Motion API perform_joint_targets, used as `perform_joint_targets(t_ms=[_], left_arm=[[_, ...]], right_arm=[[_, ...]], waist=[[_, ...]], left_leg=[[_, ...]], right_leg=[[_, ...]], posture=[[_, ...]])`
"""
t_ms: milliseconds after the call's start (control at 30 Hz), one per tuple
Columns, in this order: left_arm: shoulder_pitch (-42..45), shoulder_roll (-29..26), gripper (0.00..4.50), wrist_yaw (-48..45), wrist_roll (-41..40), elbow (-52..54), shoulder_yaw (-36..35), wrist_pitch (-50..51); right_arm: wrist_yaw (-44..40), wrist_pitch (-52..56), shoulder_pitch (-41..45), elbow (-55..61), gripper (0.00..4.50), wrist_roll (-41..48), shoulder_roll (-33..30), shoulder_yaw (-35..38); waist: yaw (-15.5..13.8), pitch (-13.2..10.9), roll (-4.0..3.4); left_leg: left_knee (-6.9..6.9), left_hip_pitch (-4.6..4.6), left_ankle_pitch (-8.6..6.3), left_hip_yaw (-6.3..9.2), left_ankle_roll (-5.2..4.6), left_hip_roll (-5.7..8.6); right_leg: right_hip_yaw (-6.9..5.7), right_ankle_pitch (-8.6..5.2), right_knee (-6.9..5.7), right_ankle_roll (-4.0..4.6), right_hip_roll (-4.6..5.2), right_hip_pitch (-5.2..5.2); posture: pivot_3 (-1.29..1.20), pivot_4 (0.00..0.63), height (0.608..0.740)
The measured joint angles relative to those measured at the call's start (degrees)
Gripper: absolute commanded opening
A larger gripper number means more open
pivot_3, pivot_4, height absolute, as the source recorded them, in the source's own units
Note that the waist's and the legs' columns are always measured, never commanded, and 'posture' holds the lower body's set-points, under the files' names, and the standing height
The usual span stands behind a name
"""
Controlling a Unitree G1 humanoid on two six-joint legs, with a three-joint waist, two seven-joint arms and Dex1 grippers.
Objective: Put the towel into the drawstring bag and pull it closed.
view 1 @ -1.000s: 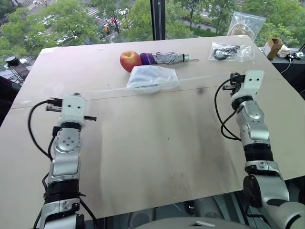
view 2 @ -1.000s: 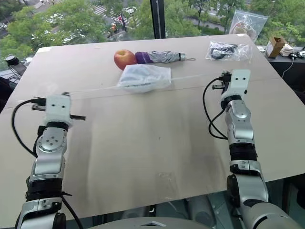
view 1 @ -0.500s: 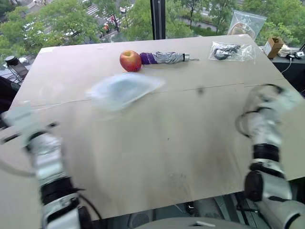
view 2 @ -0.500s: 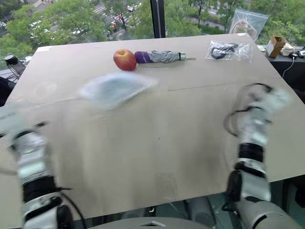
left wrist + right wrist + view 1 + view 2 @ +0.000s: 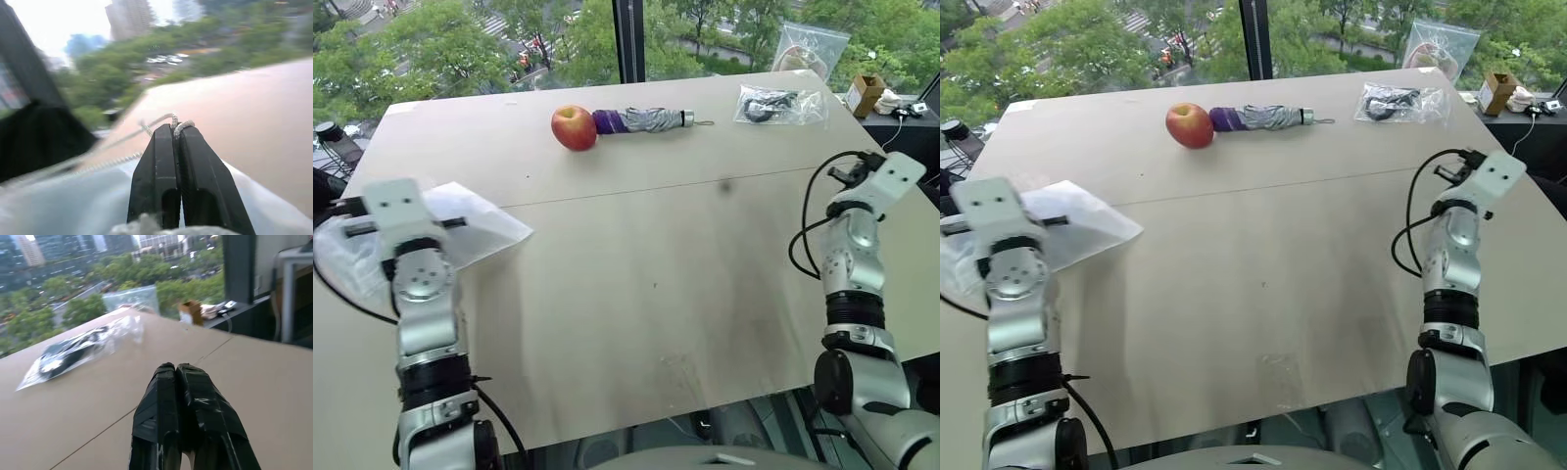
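The white drawstring bag (image 5: pixel 470 230) lies crumpled at the table's left edge, partly under my left hand. My left gripper (image 5: pixel 173 128) is shut on the bag's thin white cord, which loops out at the fingertips in the left wrist view. The bag's pale fabric (image 5: pixel 58 205) spreads beneath the fingers. The towel is hidden; I cannot tell whether it is in the bag. My right gripper (image 5: pixel 175 367) is shut with nothing between its fingers, held above the table's right side, far from the bag.
A red apple (image 5: pixel 574 127) and a folded grey-and-purple umbrella (image 5: pixel 641 119) lie at the back middle. A clear packet with black contents (image 5: pixel 785 104) lies at the back right, another clear packet (image 5: pixel 815 47) behind it. A small cardboard box (image 5: pixel 864 93) sits beyond the table.
The bag has slid from the table's middle back over to the left edge at my left gripper. My right gripper has swung out to the right. The taut cord toward it no longer shows.
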State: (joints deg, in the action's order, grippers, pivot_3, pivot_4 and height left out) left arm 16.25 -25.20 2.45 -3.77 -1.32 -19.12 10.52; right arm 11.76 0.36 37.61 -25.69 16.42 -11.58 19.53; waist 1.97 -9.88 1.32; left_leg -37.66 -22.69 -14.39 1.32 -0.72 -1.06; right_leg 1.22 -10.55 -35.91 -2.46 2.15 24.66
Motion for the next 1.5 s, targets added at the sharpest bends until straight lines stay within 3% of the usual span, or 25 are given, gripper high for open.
perform_joint_targets(t_ms=[233, 400, 600, 767, 800, 867, 1033, 1267, 1500], left_arm=[[-3.93, 1.03, 0.04, -22.90, -17.90, 17.08, 14.33, 19.61], [-6.15, 0.43, 0.04, -31.59, -30.77, 26.55, 17.02, 28.57], [-2.86, 1.86, 0.04, -29.88, -39.21, 26.52, 8.43, 30.59], [4.42, 3.29, 0.04, -25.17, -54.19, 26.17, -2.84, 30.61], [5.61, 3.26, 0.00, -23.43, -58.29, 25.64, -5.22, 30.60], [6.27, 2.95, 0.00, -20.97, -62.99, 25.07, -8.05, 30.55], [4.69, -0.80, 0.00, -18.04, -69.51, 24.14, -11.08, 31.18], [-0.06, -1.66, 0.00, -16.28, -74.16, 25.27, -11.56, 31.22], [-0.39, -1.73, 0.00, -15.62, -75.15, 25.85, -9.43, 30.22]], right_arm=[[-0.68, 0.23, 0.04, -0.04, 0.00, -0.44, -0.65, 0.13], [-1.89, -0.37, 0.04, -0.05, 0.00, -0.42, -1.19, 0.74], [-6.40, -0.68, 0.03, -0.05, 0.00, -0.15, -1.23, 0.08], [-23.31, 2.82, -0.95, 4.26, 0.00, 3.70, -3.18, -5.49], [-28.06, 5.44, -1.89, 7.16, 0.47, 5.46, -4.00, -7.12], [-34.44, 9.61, -3.96, 11.93, 0.95, 7.83, -5.38, -9.87], [-43.90, 20.97, -9.96, 23.92, 3.36, 13.11, -6.23, -17.31], [-49.50, 28.72, -11.84, 36.42, 3.36, 15.75, -4.78, -26.60], [-55.30, 30.95, -5.66, 37.39, 3.36, 16.20, -1.73, -32.98]], waist=[[0.16, -0.01, -0.02], [0.44, -0.02, -0.04], [0.35, -0.03, -0.05], [0.41, -0.03, -0.05], [0.33, -0.03, -0.05], [0.17, -0.03, -0.05], [-0.06, -0.03, -0.05], [-0.06, -0.02, -0.03], [-0.12, -0.02, -0.03]], left_leg=[[0.00, -0.07, -0.01, -0.04, 0.00, 0.04], [0.01, 0.04, 0.00, 0.01, -0.01, -0.13], [-0.10, 0.12, 0.01, 0.04, -0.02, -0.19], [-0.17, 0.08, 0.00, -0.01, -0.02, -0.18], [-0.17, 0.06, 0.00, 0.01, -0.02, -0.18], [-0.16, 0.00, 0.00, 0.06, -0.02, -0.18], [-0.15, -0.04, -0.01, 0.14, -0.01, -0.16], [-0.22, 0.02, 0.00, 0.21, 0.00, -0.16], [-0.43, -0.01, 0.00, 0.16, 0.00, -0.16]], right_leg=[[0.05, -0.01, 0.02, -0.02, 0.06, 0.05], [0.05, -0.02, -0.02, 0.01, -0.19, 0.05], [0.06, 0.00, -0.08, 0.04, -0.34, 0.01], [0.09, 0.01, -0.02, 0.04, -0.27, -0.03], [0.05, 0.01, -0.01, 0.03, -0.25, -0.03], [-0.02, 0.00, 0.02, 0.02, -0.23, -0.03], [-0.10, -0.01, 0.02, 0.02, -0.21, -0.02], [-0.13, -0.02, -0.02, 0.01, -0.27, -0.04], [-0.11, -0.02, -0.04, 0.02, -0.27, -0.09]], posture=[[0.00, 0.150, 0.740], [0.00, 0.150, 0.740], [0.00, 0.150, 0.740], [0.00, 0.150, 0.740], [0.00, 0.150, 0.740], [0.00, 0.150, 0.740], [0.00, 0.150, 0.740], [0.00, 0.150, 0.740], [0.00, 0.150, 0.740]])
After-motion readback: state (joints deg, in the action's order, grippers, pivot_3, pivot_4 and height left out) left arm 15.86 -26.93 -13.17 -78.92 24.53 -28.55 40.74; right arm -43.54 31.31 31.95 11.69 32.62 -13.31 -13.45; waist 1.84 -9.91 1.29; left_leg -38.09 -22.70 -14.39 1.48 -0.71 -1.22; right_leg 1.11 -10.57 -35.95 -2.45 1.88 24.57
